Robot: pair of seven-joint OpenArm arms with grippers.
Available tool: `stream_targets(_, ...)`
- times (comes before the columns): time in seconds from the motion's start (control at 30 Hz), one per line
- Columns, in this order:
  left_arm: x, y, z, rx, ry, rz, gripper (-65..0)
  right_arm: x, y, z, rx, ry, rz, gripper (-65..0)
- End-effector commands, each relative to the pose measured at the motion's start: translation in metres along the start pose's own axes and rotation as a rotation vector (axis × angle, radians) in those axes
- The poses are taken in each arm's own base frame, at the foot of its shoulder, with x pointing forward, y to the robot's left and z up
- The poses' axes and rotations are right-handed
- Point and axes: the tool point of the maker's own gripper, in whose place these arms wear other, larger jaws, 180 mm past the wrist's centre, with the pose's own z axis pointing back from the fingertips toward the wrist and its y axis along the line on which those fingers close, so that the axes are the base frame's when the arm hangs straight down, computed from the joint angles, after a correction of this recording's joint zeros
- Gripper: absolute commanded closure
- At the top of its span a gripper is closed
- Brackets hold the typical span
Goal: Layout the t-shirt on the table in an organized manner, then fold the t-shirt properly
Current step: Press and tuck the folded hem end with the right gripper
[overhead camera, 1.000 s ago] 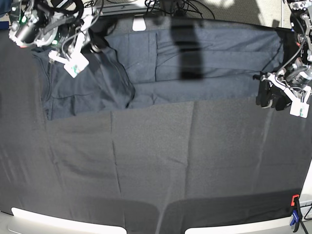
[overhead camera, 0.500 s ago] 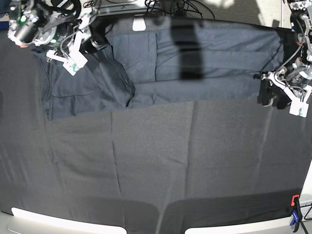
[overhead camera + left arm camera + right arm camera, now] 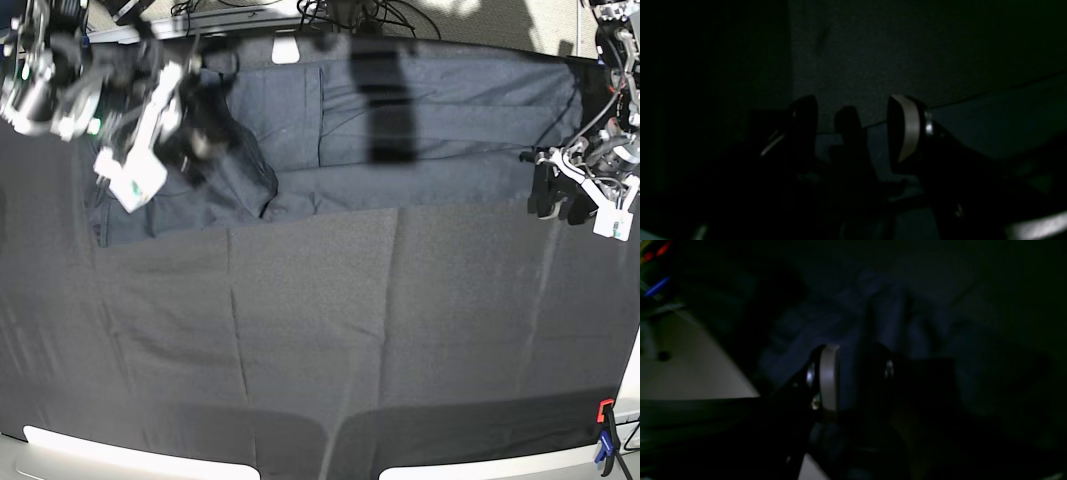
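The t-shirt lies across the upper part of the base view, a soft charcoal-grey cloth spread in a long flat band. Straight fold creases run along it, and a rumpled mound of fabric bunches at its left end. Under it the tabletop is a wide sheet of black cloth with a finer, grainier weave, marked by faint vertical and horizontal crease lines. A small orange and blue clamp bites its lower right corner.

At the upper left of the base view, the right tool is blurred over the bunched end of the shirt. In the right wrist view its two dark fingers, one faced with a pale rounded pad, stand partly apart with bluish, wrinkled fabric seen between and beyond them. They pinch no cloth.

At the right edge of the base view, the left tool sits low over the shirt's right edge. The left wrist view shows its curved black fingers partly open, with nothing between them.
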Motion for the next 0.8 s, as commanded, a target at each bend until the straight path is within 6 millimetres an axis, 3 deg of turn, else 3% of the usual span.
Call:
stream_targets(0.0,0.018,0.003,0.003,0.004,-0.054,-0.016,-31.1,0.006,-0.001,0.002,-0.008,-0.022,0.023,-16.7)
stream_targets(0.33,0.018,0.003,0.003,0.002,-0.056,-0.014,-31.1,-0.042,-0.052,-0.018,-0.134,0.032,-0.094,-16.6)
stream_targets(0.53,0.016,0.004,0.004,0.008,-0.052,-0.01,-31.1,-0.023,-0.044,-0.02,-0.073,-0.083,-0.15,-16.6)
stream_targets(0.67,0.011,0.027,0.005,0.135,-0.03,0.042,-31.2,-0.024,-0.045,-0.02,-0.074,-0.073,-0.148,-16.6)
stream_targets(0.77,0.001,0.031,0.006,0.159,0.023,0.048,-31.2,-0.025,-0.045,-0.02,-0.073,-0.066,-0.148,-16.6)
